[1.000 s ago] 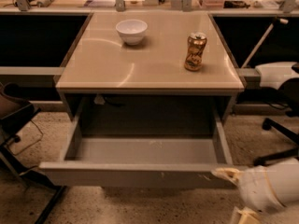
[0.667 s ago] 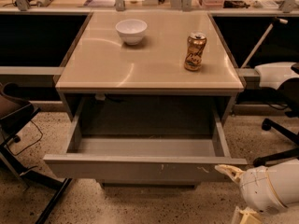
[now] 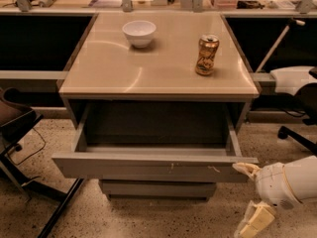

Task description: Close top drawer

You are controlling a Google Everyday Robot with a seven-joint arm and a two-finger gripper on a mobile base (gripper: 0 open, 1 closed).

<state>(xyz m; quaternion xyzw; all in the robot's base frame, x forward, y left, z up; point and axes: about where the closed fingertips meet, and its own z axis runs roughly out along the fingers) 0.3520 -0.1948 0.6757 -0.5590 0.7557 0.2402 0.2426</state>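
Observation:
The top drawer (image 3: 153, 168) is a wide grey drawer, pulled out from under the tabletop, and its inside looks empty. Its flat front has small pale scuffs at centre and right. My gripper (image 3: 250, 195) is at the lower right, just past the right end of the drawer front. Its fingers are spread apart and hold nothing. The upper fingertip (image 3: 242, 168) is at the front's right corner; the lower finger (image 3: 255, 222) hangs below, near the floor.
On the beige tabletop (image 3: 158, 73) stand a white bowl (image 3: 139, 32) and a gold can (image 3: 206, 54). A lower drawer front (image 3: 157, 189) sits under the open one. A dark chair (image 3: 15, 128) is at the left, an office chair base (image 3: 297, 133) at the right.
The drawer front has slid back toward the table, so less of the drawer sticks out. My gripper has moved forward with it, staying at its right corner.

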